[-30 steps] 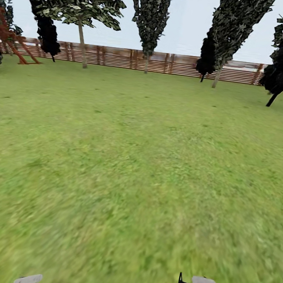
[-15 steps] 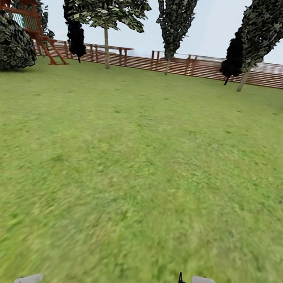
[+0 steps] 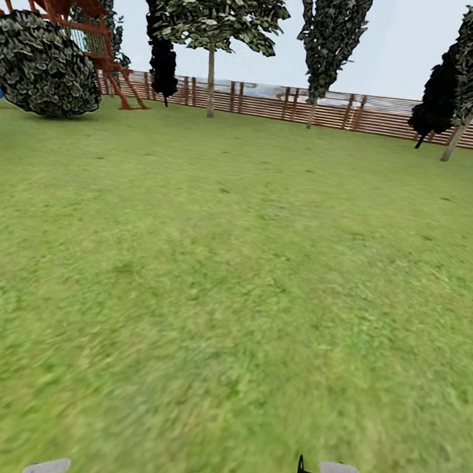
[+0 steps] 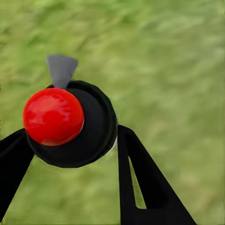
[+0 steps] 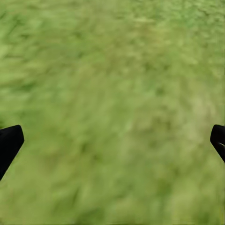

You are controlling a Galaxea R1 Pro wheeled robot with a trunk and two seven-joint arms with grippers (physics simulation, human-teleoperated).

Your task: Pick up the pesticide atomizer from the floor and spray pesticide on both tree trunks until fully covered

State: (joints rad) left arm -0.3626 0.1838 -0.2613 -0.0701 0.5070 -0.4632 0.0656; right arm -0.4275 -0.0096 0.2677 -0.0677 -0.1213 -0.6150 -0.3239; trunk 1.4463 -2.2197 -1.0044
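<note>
The pesticide atomizer (image 4: 70, 124), a black round bottle with a red ball on top and a grey nozzle, sits between the black fingers (image 4: 140, 178) of my left gripper (image 4: 70, 140), which is shut on it above the grass floor (image 4: 178, 70). My right gripper (image 5: 112, 140) is open over bare grass, with only its fingertips (image 5: 8, 140) showing at the edges. In the head view, trees with pale straight trunks (image 3: 210, 83) (image 3: 310, 114) (image 3: 451, 143) stand far off along the brown slat fence (image 3: 375, 116) of the garden. Both arms peek in at the bottom edge of that view.
A red-brown wooden play structure (image 3: 64, 4) and a big round dark bush (image 3: 46, 68) stand at the far left. Near-black slim conifers (image 3: 162, 63) (image 3: 434, 105) grow by the fence. Open lawn (image 3: 233, 265) stretches from me to the trees.
The head view has swung to the left, so fence and trees slid right in the picture and the play structure and bush came into sight. Both arms keep their places.
</note>
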